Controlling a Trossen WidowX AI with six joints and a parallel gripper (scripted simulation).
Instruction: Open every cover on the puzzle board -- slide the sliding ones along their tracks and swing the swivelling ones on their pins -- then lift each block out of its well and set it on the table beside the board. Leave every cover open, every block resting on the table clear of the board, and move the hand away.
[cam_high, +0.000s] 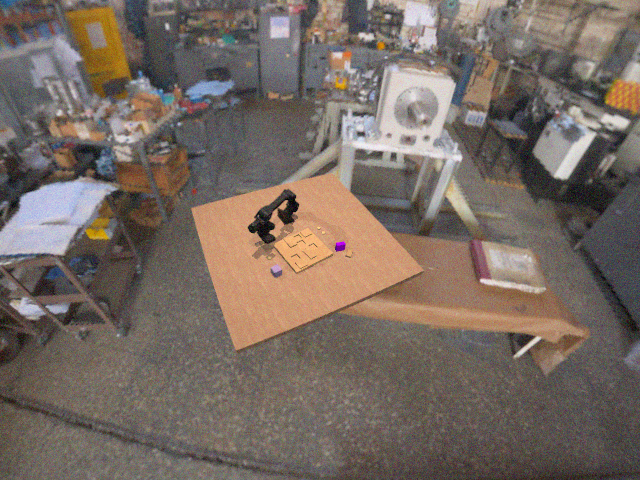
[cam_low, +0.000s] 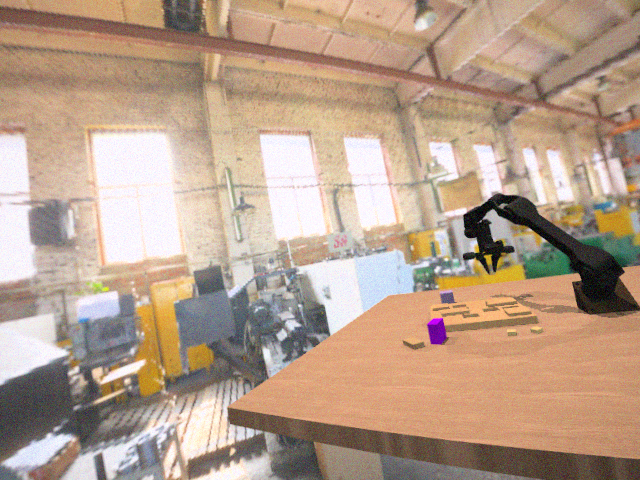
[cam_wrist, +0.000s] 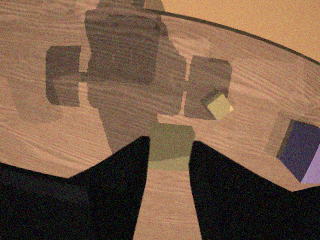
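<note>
The puzzle board (cam_high: 321, 250) (cam_low: 483, 326) lies on the table, with dark L-shaped tracks or openings on top; cover positions are too small to tell. My gripper (cam_high: 267, 240) (cam_low: 491, 271) (cam_wrist: 170, 147) is shut on a small olive-yellow block (cam_wrist: 171, 146), in the air beside the board's left side in the top view. A lavender block (cam_high: 276, 270) (cam_low: 447, 297) (cam_wrist: 314, 167) stands on the table clear of the board. A bright purple block (cam_high: 340, 246) (cam_low: 436, 331) stands off the opposite side. A small yellow block (cam_high: 269, 257) (cam_wrist: 220, 106) lies on the table below my hand.
A flat tan piece (cam_high: 348, 253) (cam_low: 413, 343) lies near the purple block. Two small tan pieces (cam_low: 511, 332) (cam_low: 536, 329) lie on the table (cam_high: 258, 310) (cam_low: 491, 392) off another side of the board. The arm's base (cam_low: 604, 302) stands behind the board's robot side.
</note>
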